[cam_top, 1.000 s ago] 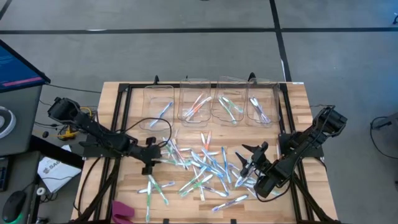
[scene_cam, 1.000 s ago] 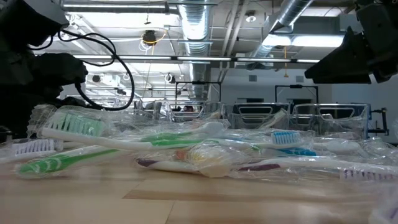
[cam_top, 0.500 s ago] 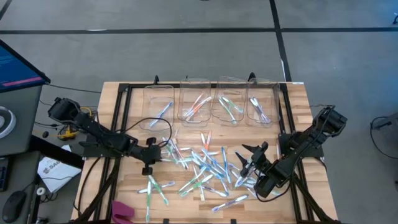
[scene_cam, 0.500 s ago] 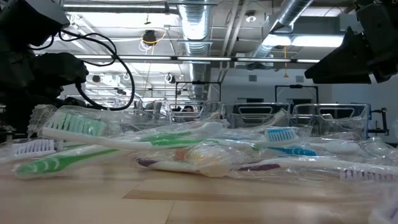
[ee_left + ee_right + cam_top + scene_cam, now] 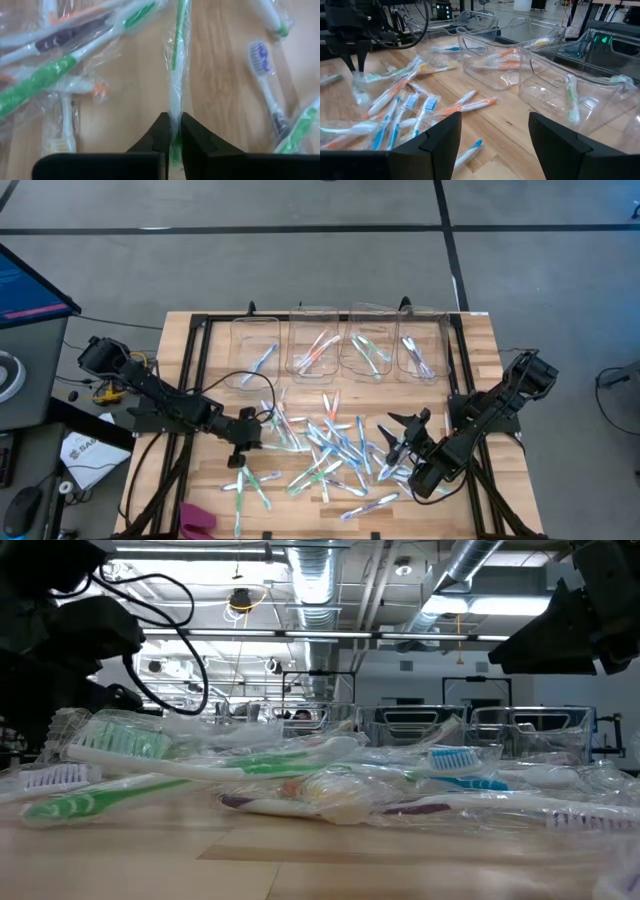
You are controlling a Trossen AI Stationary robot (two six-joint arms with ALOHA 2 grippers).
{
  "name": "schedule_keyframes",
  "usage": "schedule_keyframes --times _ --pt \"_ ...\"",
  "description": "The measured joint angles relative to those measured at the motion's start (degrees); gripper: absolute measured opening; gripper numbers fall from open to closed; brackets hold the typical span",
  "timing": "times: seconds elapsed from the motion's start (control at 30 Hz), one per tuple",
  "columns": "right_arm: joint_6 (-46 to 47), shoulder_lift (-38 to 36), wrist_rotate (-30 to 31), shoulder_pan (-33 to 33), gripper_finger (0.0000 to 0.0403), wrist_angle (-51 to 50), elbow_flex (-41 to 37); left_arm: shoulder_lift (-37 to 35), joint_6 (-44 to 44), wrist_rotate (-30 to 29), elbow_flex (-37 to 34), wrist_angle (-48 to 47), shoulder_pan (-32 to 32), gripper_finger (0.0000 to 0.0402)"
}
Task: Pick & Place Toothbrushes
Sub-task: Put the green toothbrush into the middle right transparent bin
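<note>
Toothbrushes (image 5: 320, 445) lie scattered mid-tabletop (image 5: 480, 340); one green-accented, film-wrapped brush (image 5: 175, 95) is pinched at its handle by the clenched left tool (image 5: 171, 135), probably light and slippery, while the right tool (image 5: 492, 135) is held released nearby.

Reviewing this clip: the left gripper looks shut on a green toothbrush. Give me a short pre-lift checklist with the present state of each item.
1. Left gripper shut on the green toothbrush: ok.
2. Grip lands on the handle, not the bristles: ok.
3. Neighbouring wrapped toothbrushes clear of the fingers: ok.
4. Clear bins upright at the table's far side: ok.
5. Right gripper open and empty above the pile's right edge, clear of the left arm: ok.
</note>
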Motion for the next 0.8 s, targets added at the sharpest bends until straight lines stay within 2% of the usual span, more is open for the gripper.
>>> schedule_keyframes --times 0.67,0.8 --pt "-0.1 0.0 0.0 0.0 0.0225 -0.1 0.0 -0.1 0.1 1.4 1.0 0.8 -0.8 0.0013" --pt "-0.1 0.0 0.0 0.0 0.0225 -0.1 0.0 -0.1 -2.2 2.1 1.1 1.0 -0.8 0.0013"
